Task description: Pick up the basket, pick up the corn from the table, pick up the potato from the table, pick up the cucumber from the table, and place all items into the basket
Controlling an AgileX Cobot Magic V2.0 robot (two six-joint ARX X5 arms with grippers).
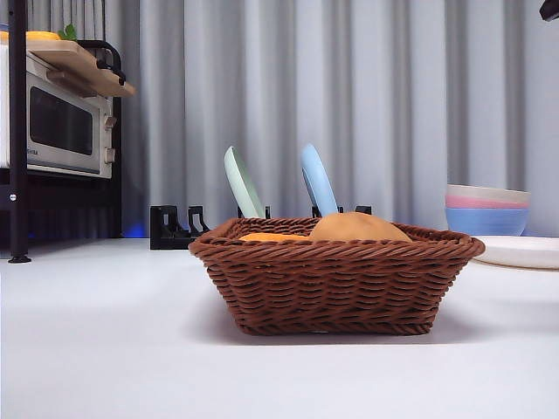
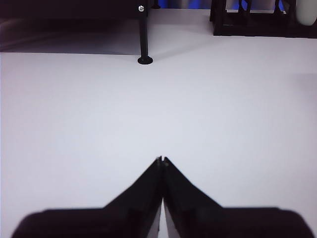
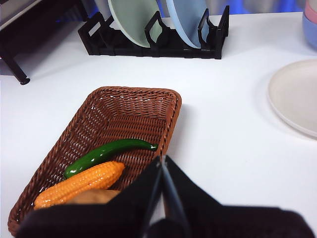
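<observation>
Backdrop: grey pleated curtain behind a white tabletop (image 1: pixel 105 349); toaster oven (image 1: pixel 61 127) on a shelf far off to one side of the basket; black dish rack (image 3: pixel 153 42) with a green plate (image 3: pixel 131 15) and a blue plate (image 3: pixel 185 15) just behind the basket; stacked bowls (image 1: pixel 486 209) and a cream plate (image 3: pixel 297 96) off to the basket's other side.
Basket: dark reddish-brown wicker basket (image 1: pixel 336 279) sits flat on the tabletop, landmark for everything below.
Contents: corn (image 3: pixel 79 184), cucumber (image 3: pixel 106 152) and potato (image 1: pixel 358 229) all lie inside the basket; corn and cucumber side by side, touching or nearly so; potato beside the corn at the basket's near end, mostly hidden in the right wrist view.
Left end effector: left end effector (image 2: pixel 162 159) clenched on nothing, over bare tabletop well apart from the basket.
Right end effector: right end effector (image 3: pixel 162 161) clenched, empty, held high off to the basket's right.
Task state: judged complete or nearly so; nothing of the task lies outside the basket.
Handling, basket: likely light and stiff yet slightly springy; braided rim is the firm place to pinch, mid-side for balance; loose contents may roll if tilted.
Handling, toys: glossy, probably hollow and slippery; corn's kernel rows offer grip; cucumber best taken mid-length; rounded potato likeliest to squirt from the jaws.
</observation>
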